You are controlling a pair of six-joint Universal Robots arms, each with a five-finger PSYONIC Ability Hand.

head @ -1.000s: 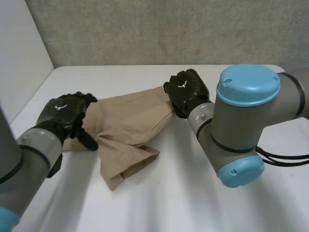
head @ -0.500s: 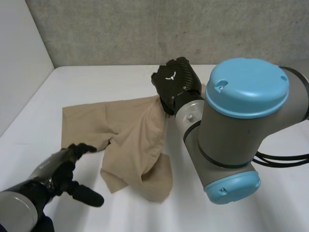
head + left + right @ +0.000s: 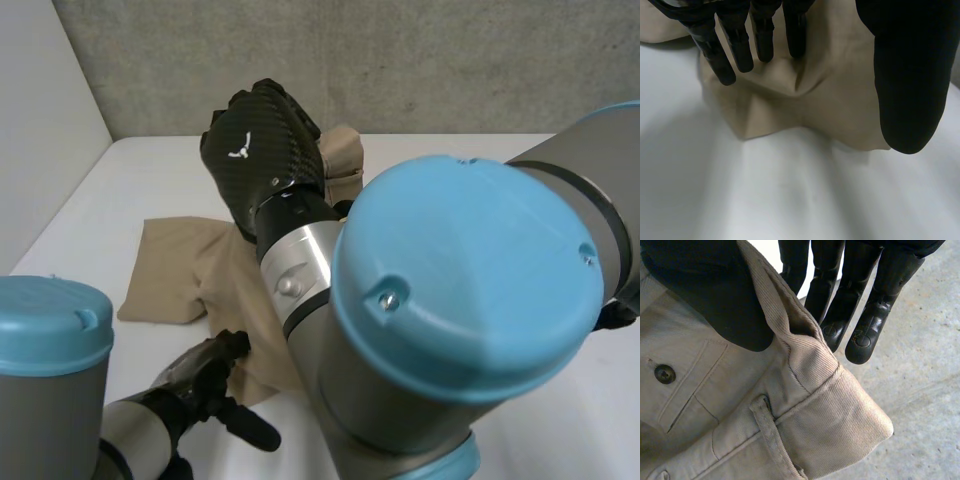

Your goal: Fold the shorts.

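shorts: tan pair (image 3: 185, 270), mostly lying rumpled on the white table (image 3: 110, 190), left of middle in the head view, with one end pulled up off the surface toward the back

right hand: (image 3: 255, 150) up in the air over the far side of the table, clamped on the waistband end of the shorts

right grip: in its own wrist view the thumb (image 3: 705, 290) sits on one side of the waistband edge and the fingers (image 3: 875, 305) on the other, cloth pinched between, so yeah, it's got hold

waistband bits: a belt loop (image 3: 771, 435) and a small dark button (image 3: 664, 373) by a pocket sit just beside the pinched part

left hand: (image 3: 200, 385) low at the near side of the table, right at the nearest edge of the shorts

left fingers: hanging loose and pretty straight over a creased fold of the cloth, thumb off to one side, nothing gripped

contact: the fingertips (image 3: 725, 75) look like they're just touching the fabric, but honestly hard to call from that angle

arms: right arm (image 3: 470, 290) bulks up the near right of the head view, left arm (image 3: 50, 320) sits at the near left

backdrop: grey concrete wall (image 3: 450, 60) behind the table
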